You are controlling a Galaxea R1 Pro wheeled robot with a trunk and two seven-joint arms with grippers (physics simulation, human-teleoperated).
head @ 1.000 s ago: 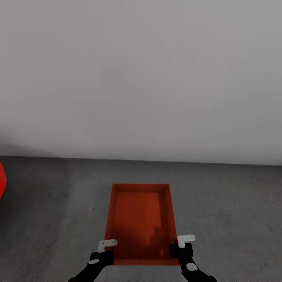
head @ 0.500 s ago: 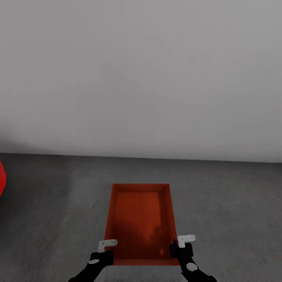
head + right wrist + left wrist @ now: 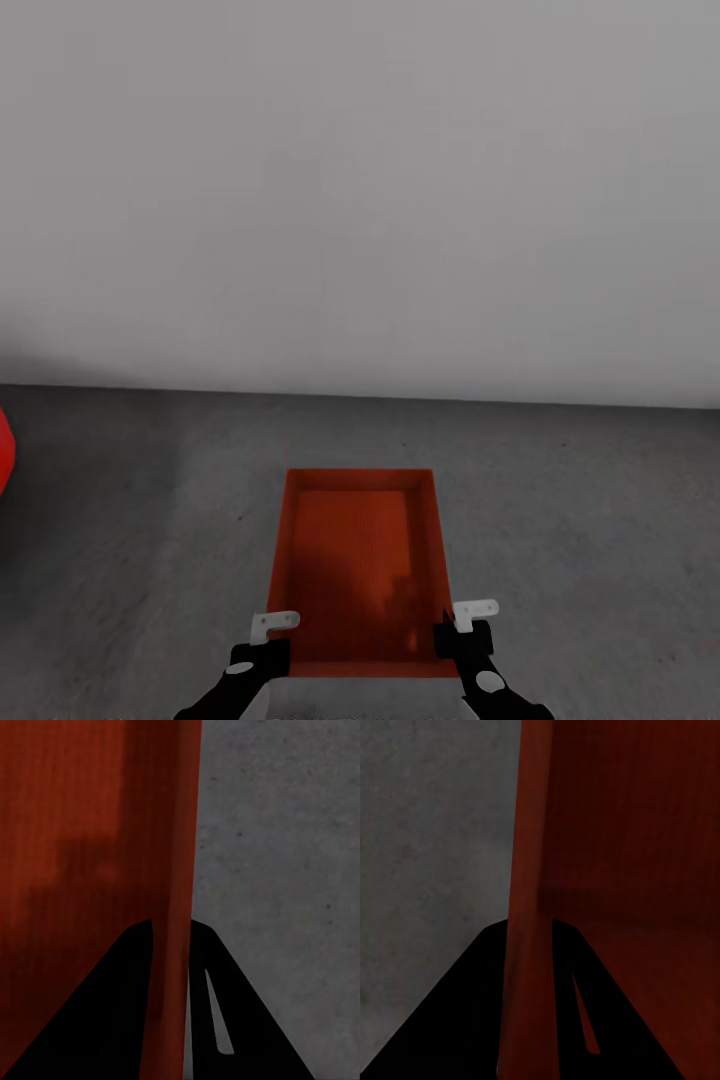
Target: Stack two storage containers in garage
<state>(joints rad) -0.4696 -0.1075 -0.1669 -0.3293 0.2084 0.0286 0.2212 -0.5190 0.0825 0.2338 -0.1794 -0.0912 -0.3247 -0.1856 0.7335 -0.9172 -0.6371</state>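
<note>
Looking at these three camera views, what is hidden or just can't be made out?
- Red shape, head view: cut off by the picture's edge, so unidentifiable.
- Storage container between the grippers, head view: only its near corners are covered, by the grippers.
- Left claw and right claw fingertips, wrist views: black silhouettes straddling the container's side walls; contact unclear.

A red car (image 3: pixel 4 450) is cut off at the edge.

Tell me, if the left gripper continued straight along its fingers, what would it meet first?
The left gripper already straddles the storage container wall, so the wall blocks it; beyond lies probably the grey floor, though depth is unclear.
</note>
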